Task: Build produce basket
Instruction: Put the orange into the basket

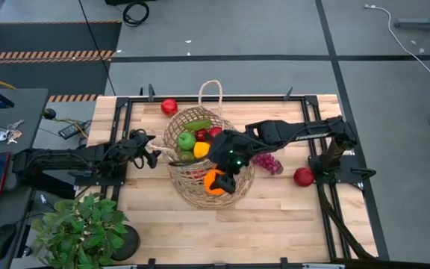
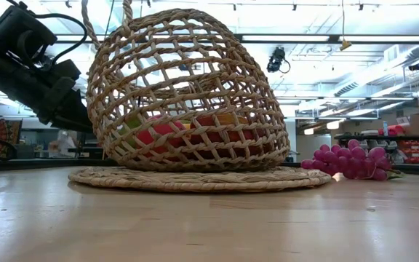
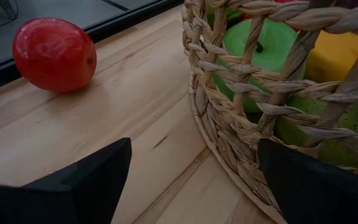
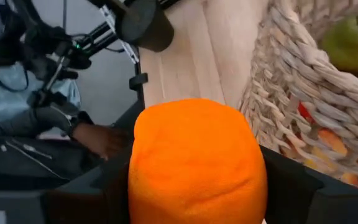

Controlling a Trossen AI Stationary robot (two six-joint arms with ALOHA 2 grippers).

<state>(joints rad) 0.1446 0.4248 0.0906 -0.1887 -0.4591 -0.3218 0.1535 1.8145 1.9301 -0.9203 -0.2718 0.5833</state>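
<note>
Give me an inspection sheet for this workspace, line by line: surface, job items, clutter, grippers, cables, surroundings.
Surface: wooden table, black frame around it.
Job's things: wicker basket holds green apple and other produce; outside it lie a red fruit at the far edge, purple grapes and another red fruit.
Clutter: potted plant on the near left corner.
Grippers: left gripper open beside the basket; right gripper shut on the orange over the basket rim.
Cables: white cable on the floor.
Surroundings: desk with keys to the left.
</note>
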